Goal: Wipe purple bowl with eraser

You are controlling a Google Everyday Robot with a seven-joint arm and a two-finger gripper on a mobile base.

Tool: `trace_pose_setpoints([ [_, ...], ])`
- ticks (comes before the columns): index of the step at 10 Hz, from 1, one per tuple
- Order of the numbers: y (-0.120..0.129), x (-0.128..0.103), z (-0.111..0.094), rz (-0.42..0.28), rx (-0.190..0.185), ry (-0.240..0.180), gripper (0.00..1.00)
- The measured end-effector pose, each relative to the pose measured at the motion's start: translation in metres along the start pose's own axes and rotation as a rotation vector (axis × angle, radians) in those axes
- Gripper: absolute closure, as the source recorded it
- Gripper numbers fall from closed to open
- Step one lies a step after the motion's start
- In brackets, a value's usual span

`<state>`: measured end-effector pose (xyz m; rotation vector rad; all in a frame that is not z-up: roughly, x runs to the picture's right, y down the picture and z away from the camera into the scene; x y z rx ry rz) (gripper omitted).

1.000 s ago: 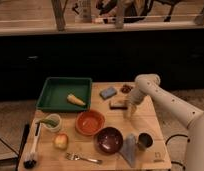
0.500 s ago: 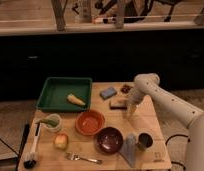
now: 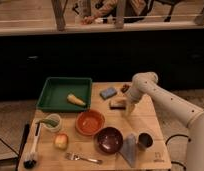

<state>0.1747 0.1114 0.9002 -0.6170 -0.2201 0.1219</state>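
No shift since before: pincer (image 3: 128,107) (grip state unclear) beside eraser (image 3: 117,103), purple bowl (image 3: 109,139) apart.

- The gripper (image 3: 127,108), just beside the eraser (image 3: 117,103), is too blurred to tell whether it touches it.
- The arm (image 3: 175,107) is cut off by the right edge, away from the jaws.

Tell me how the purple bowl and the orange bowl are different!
The purple bowl is dark and glossy; the orange bowl is bright orange-brown. The purple bowl sits near the table's front edge, right of the orange bowl, which sits closer to the green tray. Both are round, upright and similar in size. The end effector hangs beside the eraser.
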Motion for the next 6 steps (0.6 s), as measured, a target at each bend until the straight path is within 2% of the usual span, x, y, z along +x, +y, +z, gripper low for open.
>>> trace_pose_setpoints([
  [6, -0.004, -0.021, 0.001, -0.052, 0.003, 0.017, 0.2],
])
